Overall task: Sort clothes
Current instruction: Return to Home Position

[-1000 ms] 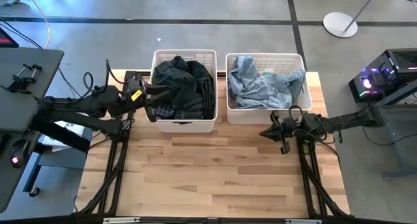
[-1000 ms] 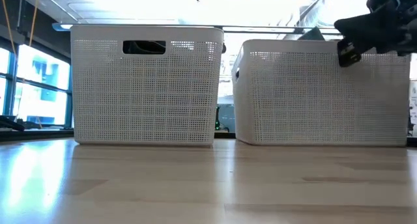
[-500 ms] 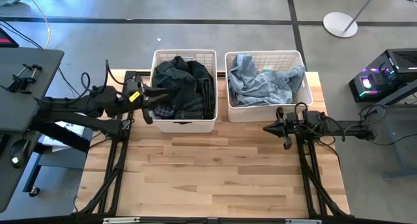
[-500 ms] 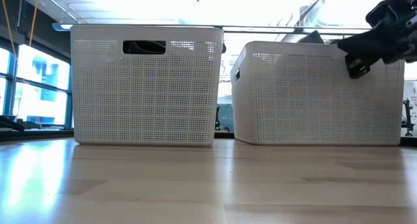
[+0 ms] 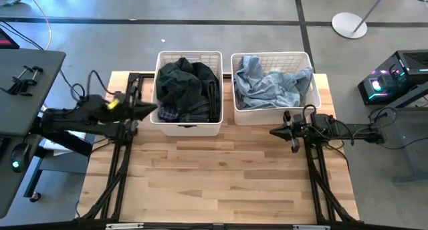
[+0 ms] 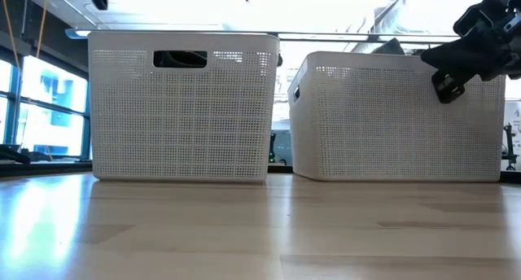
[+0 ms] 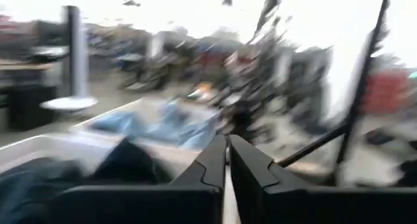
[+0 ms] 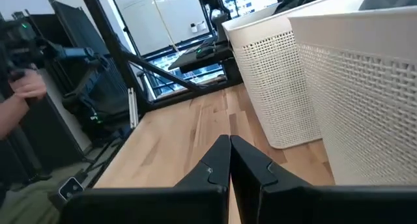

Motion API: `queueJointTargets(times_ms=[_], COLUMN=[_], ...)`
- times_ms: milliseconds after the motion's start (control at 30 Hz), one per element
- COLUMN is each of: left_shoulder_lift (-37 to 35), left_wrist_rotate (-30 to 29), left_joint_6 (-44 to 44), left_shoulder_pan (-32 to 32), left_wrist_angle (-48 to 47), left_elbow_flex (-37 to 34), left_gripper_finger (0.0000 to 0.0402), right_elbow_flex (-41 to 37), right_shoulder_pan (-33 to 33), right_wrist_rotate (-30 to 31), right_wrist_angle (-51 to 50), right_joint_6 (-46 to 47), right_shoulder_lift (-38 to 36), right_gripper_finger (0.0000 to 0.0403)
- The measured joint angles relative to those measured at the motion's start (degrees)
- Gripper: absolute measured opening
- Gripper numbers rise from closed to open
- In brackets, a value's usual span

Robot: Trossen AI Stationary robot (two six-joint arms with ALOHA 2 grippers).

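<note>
Dark clothes, black and navy plaid (image 5: pixel 189 89), lie heaped in the left white basket (image 5: pixel 160 126). Pale blue denim clothes (image 5: pixel 267 84) lie heaped in the right white basket (image 5: pixel 235 116). Both baskets stand at the table's far edge. My left gripper (image 5: pixel 152 109) is shut and empty, just left of the left basket; its fingers also show in the left wrist view (image 7: pixel 227 155). My right gripper (image 5: pixel 273 132) is shut and empty, just in front of the right basket, above the table; it also shows in the low view (image 6: pixel 445 89) and the right wrist view (image 8: pixel 229 149).
The wooden table top (image 5: pixel 221 176) lies bare in front of the baskets. A grey side table with a clamp (image 5: pixel 23 79) stands to the left and lit equipment (image 5: pixel 394 73) to the right. A person's hand (image 8: pixel 26 87) shows beyond the table.
My left gripper has drawn back from over the left basket's left rim toward the table's left edge, and its fingers have shut. My right arm has swung level, and its gripper has sunk a little in front of the right basket. The clothes have not moved.
</note>
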Motion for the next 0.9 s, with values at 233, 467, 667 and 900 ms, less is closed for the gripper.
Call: queueJointTargets(times_ms=[233, 467, 667, 900], left_shoulder_lift=[-2.6, 8.9, 15.3, 20.1], left_wrist_rotate=[16.3, 8.1, -4.1, -13.4], left_joint_6=[-13.0, -20.9, -18.1, -10.1], left_shoulder_pan=[-2.6, -10.5, -13.2, -10.4], left_wrist_angle=[10.3, -5.9, -11.3, -10.3], left_elbow_flex=[-8.7, -3.8, -1.8, -1.9], left_gripper_finger=[0.0000, 0.0000, 0.0000, 0.0000], right_elbow_flex=[0.0, 0.0, 0.0, 0.0], right_shoulder_pan=[0.0, 0.0, 0.0, 0.0], right_wrist_rotate=[2.2, 2.9, 3.4, 3.3], right_wrist_angle=[0.2, 0.3, 0.2, -0.1], right_joint_6=[1.5, 6.0, 5.3, 7.1], right_shoulder_lift=[0.0, 0.0, 0.0, 0.0], right_gripper_finger=[0.0000, 0.0000, 0.0000, 0.0000])
